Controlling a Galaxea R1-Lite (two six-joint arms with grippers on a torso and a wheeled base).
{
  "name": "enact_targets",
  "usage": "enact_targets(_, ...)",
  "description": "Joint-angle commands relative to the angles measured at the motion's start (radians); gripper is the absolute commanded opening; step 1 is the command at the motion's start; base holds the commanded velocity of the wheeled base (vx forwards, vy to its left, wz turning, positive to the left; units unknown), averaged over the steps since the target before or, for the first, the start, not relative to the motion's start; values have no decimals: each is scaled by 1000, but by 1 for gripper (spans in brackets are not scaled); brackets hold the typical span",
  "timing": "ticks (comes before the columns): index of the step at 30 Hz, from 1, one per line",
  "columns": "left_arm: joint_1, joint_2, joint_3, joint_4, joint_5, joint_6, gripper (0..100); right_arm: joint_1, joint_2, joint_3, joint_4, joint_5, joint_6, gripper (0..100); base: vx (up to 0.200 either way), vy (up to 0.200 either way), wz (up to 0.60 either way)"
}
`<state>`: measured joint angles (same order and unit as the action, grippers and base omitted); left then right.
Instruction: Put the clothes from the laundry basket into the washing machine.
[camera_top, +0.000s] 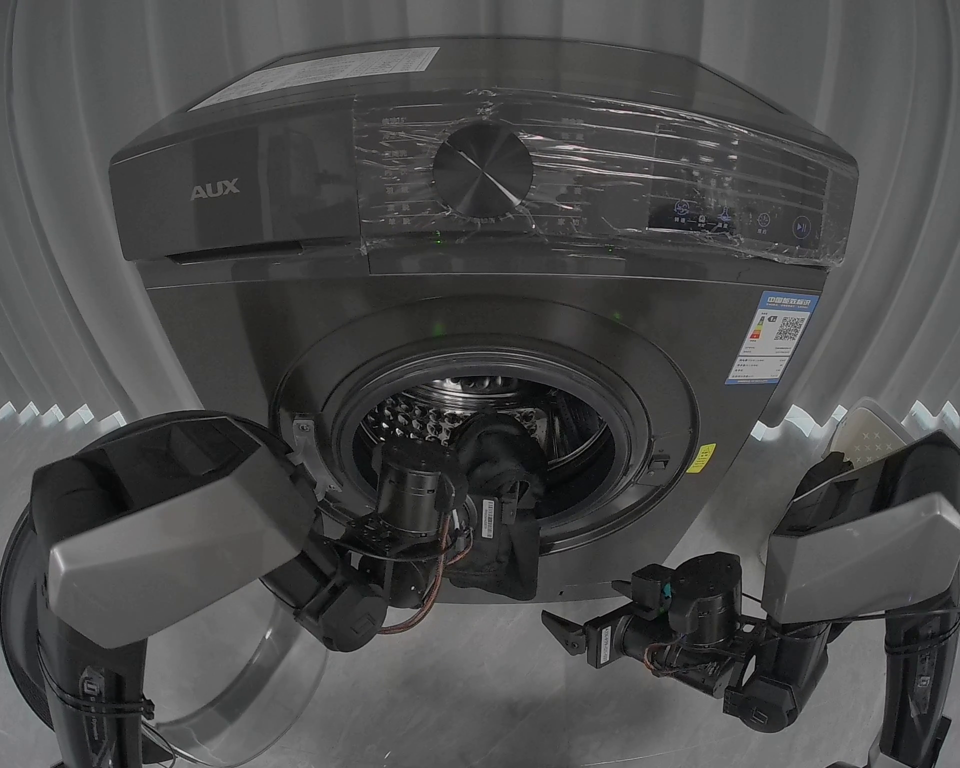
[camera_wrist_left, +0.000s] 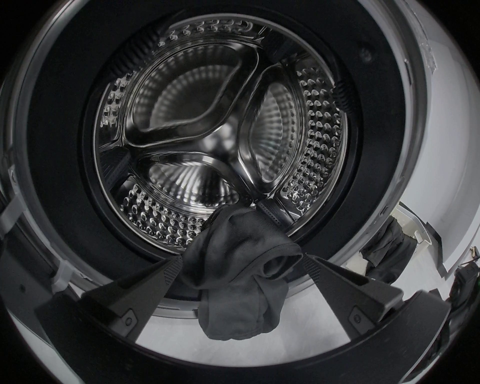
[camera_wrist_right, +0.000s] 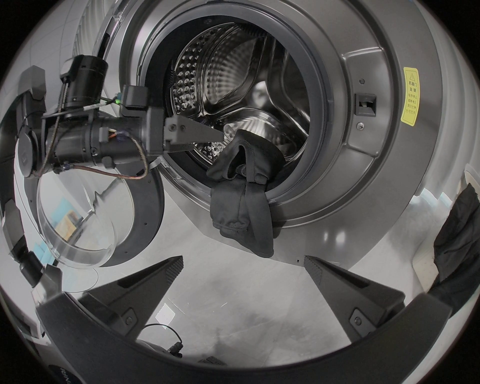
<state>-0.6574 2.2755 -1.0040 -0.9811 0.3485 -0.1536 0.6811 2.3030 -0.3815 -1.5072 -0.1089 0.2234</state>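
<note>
Dark garment (camera_wrist_right: 242, 200) on the threshold: it's draped over the lower lip (camera_wrist_right: 295, 210) of the washing machine (camera_top: 250, 330) opening, top fold bunched just inside the drum (camera_wrist_left: 200, 125), the rest hanging down the machine's front outside. Left hand (camera_wrist_left: 240, 262) is right at the mouth, spread wide with the bunched fold sitting between the tips, so nothing is clamped. The cloth's weight is on the lip, not on the hand. Right hand (camera_wrist_right: 242, 260) hangs low in front of the machine, out to the right, also wide and carrying nothing. Door (camera_wrist_right: 95, 225) is swung aside on the left, well apart from the opening. Off to the right, by the laundry basket (camera_top: 872, 428), another dark cloth (camera_wrist_right: 457, 240) waits. Now, the handling: this looks like thin, limp fabric, light, with no stiffness at all, so it will sag and slide toward wherever most of it hangs. Most of it hangs outside, which I'd judge could drag it off the lip onto the floor (camera_wrist_right: 225, 300). Best hold, to my eye, is the thick bunched fold at the top, pinched through several layers, then carried deep into the drum so the tail follows over the lip.
</note>
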Motion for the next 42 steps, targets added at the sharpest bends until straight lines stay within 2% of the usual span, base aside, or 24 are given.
enact_targets(1,-8,-62,67,-13,-3,-3,100,0,-4,3,-1,0,1,100,0,0,0)
enact_targets(3,-22,-70,79,-48,-5,-3,100,-2,-4,1,-1,0,-1,100,0,0,0)
enact_targets(6,-44,-68,122,-171,-3,2,100,-2,-5,0,-1,-2,-1,100,0,0,0)
enact_targets(9,-77,-68,196,-294,-23,9,100,0,-5,3,-1,-2,1,100,0,0,0)
enact_targets(11,-96,-64,225,-326,-25,16,100,2,-7,1,-1,-3,1,100,0,0,0)
enact_targets(16,-108,-60,251,-340,-17,29,100,9,-17,-2,-1,-9,4,100,0,0,0)
enact_targets(26,-102,-74,265,-353,-16,28,100,9,-17,-5,-1,-11,4,100,0,0,0)
enact_targets(29,-114,-128,272,-337,-16,2,100,9,-19,1,-1,-11,4,100,0,0,0)
enact_targets(31,-140,-180,280,-303,-16,-38,100,8,-23,4,-1,-11,5,100,0,0,0)
enact_targets(33,-140,-180,280,-303,-16,-38,100,8,-25,4,-1,-11,5,100,0,0,0)
enact_targets(34,-149,-238,280,-266,-13,-93,100,9,-36,4,-1,-11,5,100,0,0,0)
enact_targets(37,-166,-252,283,-261,21,-99,100,14,-36,3,-1,-11,5,100,0,0,0)
enact_targets(39,-186,-258,303,-261,58,-116,100,21,-37,3,-1,-12,5,100,0,0,0)
enact_targets(40,-199,-268,320,-254,58,-133,100,23,-37,3,-1,-12,7,100,0,0,0)
enact_targets(42,-203,-284,357,-243,61,-136,100,25,-36,3,-1,-12,11,100,0,0,0)
